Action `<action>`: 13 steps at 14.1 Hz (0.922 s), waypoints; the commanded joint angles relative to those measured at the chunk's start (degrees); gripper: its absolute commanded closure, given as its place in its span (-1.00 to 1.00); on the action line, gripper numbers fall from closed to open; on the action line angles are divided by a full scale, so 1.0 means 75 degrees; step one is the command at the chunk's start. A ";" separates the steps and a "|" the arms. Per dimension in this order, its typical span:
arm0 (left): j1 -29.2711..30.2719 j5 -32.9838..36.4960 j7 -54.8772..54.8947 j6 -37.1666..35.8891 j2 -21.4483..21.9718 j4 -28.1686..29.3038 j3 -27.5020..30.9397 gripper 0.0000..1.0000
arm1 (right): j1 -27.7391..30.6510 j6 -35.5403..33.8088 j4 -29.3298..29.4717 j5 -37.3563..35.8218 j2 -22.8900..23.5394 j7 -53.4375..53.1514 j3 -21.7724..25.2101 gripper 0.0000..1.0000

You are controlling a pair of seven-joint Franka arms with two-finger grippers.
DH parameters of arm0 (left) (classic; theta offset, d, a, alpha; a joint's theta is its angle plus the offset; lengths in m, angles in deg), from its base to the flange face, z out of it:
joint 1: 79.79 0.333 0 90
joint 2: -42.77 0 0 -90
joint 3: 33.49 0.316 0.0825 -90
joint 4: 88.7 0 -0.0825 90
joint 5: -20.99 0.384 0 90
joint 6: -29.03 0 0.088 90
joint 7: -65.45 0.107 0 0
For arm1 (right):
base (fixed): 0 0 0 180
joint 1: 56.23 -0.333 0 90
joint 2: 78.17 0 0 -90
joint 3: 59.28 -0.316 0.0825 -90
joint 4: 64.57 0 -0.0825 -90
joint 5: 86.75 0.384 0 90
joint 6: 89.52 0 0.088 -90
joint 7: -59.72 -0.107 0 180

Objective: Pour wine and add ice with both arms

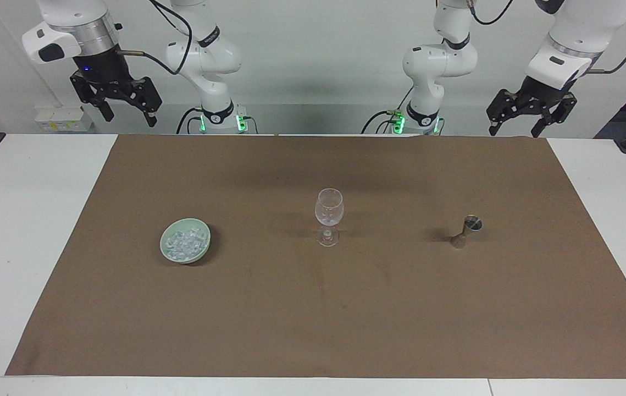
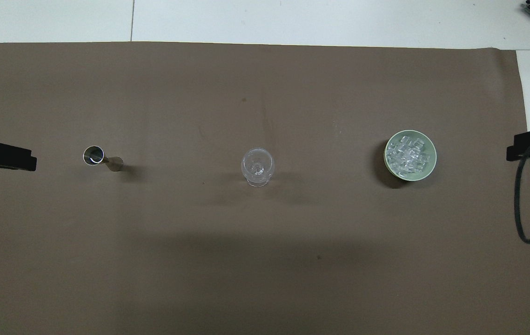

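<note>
Ice (image 1: 184,242): small clear cubes were seen heaped in a pale green bowl (image 1: 201,228) on the brown mat (image 1: 313,308), toward the right arm's end of the bench (image 1: 27,220).
Ice, handling: judged light, hard, wet and slippery; a single cube would best be pinched across two flat faces, taken from the top of the heap.
Wine glass (image 1: 328,215): stood upright and apparently empty at the middle of the mat, well apart from the bowl; judged thin-walled and fragile, top-heavy on its stem, so it was better left standing.
Jigger (image 1: 467,230): a small metal measuring cup was seen standing toward the left arm's end; whether it held wine could not be told. Judged stiff, light and smooth, and easily tipped; a hold around the narrow waist was judged safest.
Left gripper (image 1: 514,124): hung raised over the mat's edge nearest the robots, fingers apart, nothing held.
Right gripper (image 1: 129,114): was held raised at its own end, fingers apart, nothing held.
Progress: nothing was judged poured or added yet.
</note>
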 commanded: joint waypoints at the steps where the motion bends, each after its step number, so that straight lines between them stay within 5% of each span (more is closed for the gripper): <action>1: 0.0067 -0.0266 -0.0164 0.0209 0.0080 0.0167 0.0001 -1.00 | 0.0079 -0.0001 -0.0215 0.0092 -0.0194 0.0108 -0.0034 -1.00; 7: 0.0301 -0.0348 -0.1133 0.0197 -0.0036 0.0741 0.0001 -1.00 | 0.0067 0.0010 -0.0215 0.0092 -0.0194 0.0108 -0.0034 -1.00; 13: 0.1131 -0.1576 -0.4683 0.0455 -0.0645 0.0859 0.0001 -1.00 | 0.0067 -0.0001 -0.0215 0.0092 -0.0194 0.0108 -0.0034 -1.00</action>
